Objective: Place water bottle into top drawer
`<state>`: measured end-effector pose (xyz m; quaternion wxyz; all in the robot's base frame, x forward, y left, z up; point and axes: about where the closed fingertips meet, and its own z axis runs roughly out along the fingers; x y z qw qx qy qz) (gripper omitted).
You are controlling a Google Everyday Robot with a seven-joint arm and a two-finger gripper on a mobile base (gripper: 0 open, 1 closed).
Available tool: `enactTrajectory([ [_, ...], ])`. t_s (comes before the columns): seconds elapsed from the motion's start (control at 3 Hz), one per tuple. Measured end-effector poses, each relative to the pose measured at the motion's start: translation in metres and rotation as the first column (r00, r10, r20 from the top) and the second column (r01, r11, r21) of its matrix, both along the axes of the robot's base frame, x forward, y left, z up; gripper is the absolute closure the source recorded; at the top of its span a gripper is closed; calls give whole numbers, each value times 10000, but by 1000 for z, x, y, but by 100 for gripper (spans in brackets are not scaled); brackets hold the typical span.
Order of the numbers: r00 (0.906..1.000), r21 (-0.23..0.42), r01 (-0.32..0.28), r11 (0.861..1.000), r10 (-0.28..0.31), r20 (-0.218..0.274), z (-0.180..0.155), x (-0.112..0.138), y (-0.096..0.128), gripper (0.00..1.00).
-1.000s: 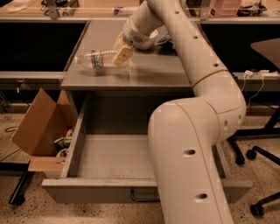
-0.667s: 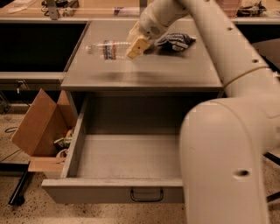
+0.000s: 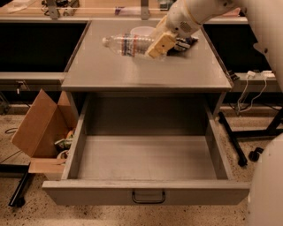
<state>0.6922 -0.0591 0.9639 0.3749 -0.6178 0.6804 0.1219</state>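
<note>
Currently, one white, smooth-shelled arm [image 3: 196, 12] is seen reaching in from the upper right, angled down and leftward over the flat grey metal cabinet top [image 3: 132, 74]. Its gripper [image 3: 160, 45], with tan pads, is closed around the base end of the single water bottle [image 3: 126, 45]. The clear, ribbed plastic bottle is held lying sideways above the cabinet top, white cap pointing left. One round white bowl [image 3: 142, 31] is seen just behind the bottle, and one dark snack bag [image 3: 189, 43] beside the gripper. Below, one top drawer [image 3: 97, 192] stands pulled out, a deep grey box with a small dark wire handle [image 3: 148, 197]. One brown cardboard box [image 3: 37, 128] sits at its left.
</note>
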Motion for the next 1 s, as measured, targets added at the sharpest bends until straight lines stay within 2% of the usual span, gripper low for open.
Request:
enactTrajectory([
  [0.33, 9991, -60, 41, 10000, -44, -430, -23, -12, 0, 100],
  [0.67, 9962, 135, 410, 9991, -399, -769, -35, -44, -6, 100],
  [1.0, 9821, 78, 679, 9977, -655, -1765, -79, -90, -16, 100],
])
